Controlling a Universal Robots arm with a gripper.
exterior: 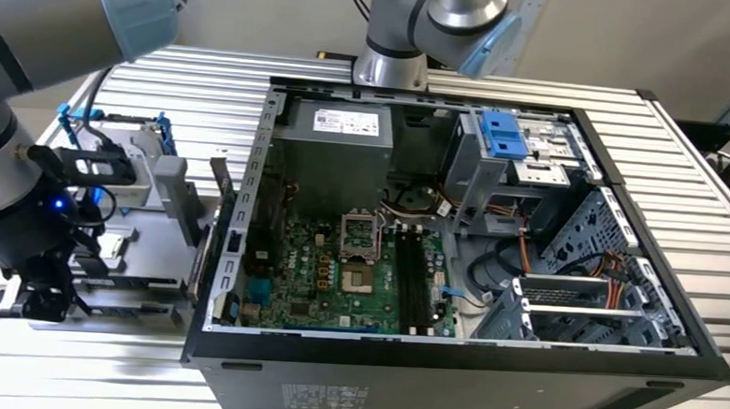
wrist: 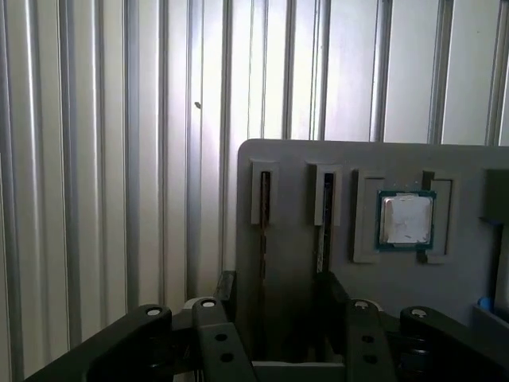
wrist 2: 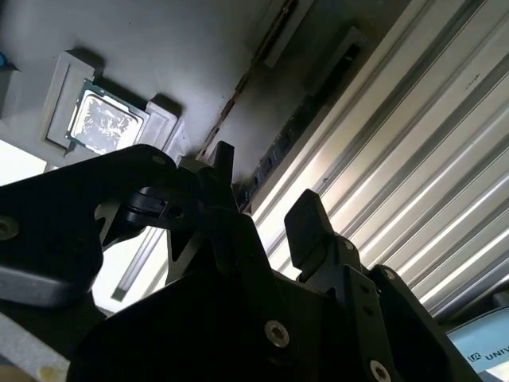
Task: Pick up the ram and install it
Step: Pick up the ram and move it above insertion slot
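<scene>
Two ram sticks stand on edge in slots of a grey parts tray (wrist: 294, 159). In the first wrist view one ram stick (wrist: 264, 231) lines up with the gap between my fingers, and the other ram stick (wrist: 324, 223) lies close to one finger. In the second wrist view they show as a thin edge (wrist 2: 238, 87) and a dark strip (wrist 2: 298, 119). My gripper (wrist: 278, 296) (wrist 2: 266, 199) is open and holds nothing. In the exterior view the gripper (exterior: 35, 300) hangs low at the tray's (exterior: 138, 249) near end, on the exterior view's left.
A small square silver chip (wrist: 406, 220) (wrist 2: 103, 119) sits in a pocket of the tray beside the sticks. The open computer case (exterior: 457, 359) stands to the tray's right, with the green motherboard and its black slots (exterior: 413, 282). Ribbed metal tabletop (wrist: 95, 159) surrounds both.
</scene>
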